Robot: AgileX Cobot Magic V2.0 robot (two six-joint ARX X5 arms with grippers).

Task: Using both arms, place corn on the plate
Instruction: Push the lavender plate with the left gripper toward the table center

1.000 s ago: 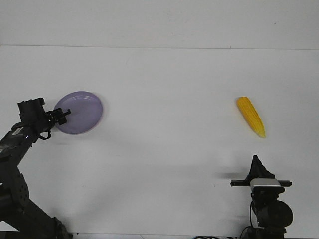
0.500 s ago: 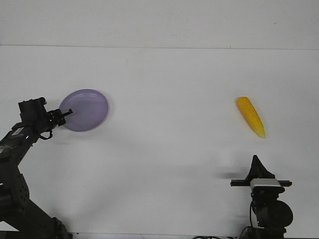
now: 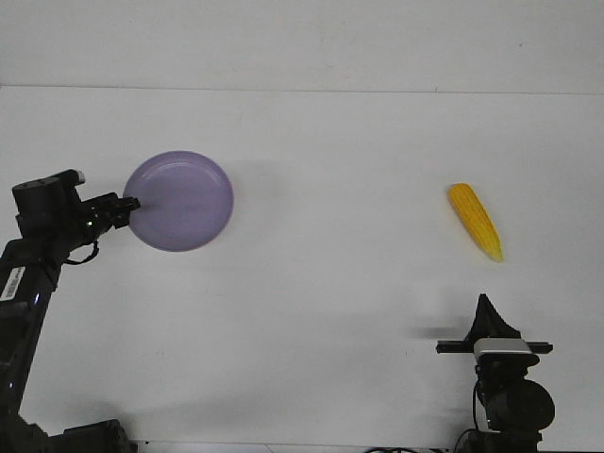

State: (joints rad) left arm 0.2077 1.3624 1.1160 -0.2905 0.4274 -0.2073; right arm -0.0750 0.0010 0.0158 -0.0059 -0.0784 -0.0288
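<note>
The left gripper [image 3: 129,202] clamps the near-side rim of the plate [image 3: 179,201], which extends away from its fingertips. The corn [image 3: 475,221] lies on the table [image 3: 330,142], just beyond the right gripper [image 3: 487,307], which is shut and empty.

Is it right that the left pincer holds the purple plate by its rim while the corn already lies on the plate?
Not quite. The left pincer does hold the plate by its rim, but the front view shows the corn lying on the table, far from the plate.
</note>
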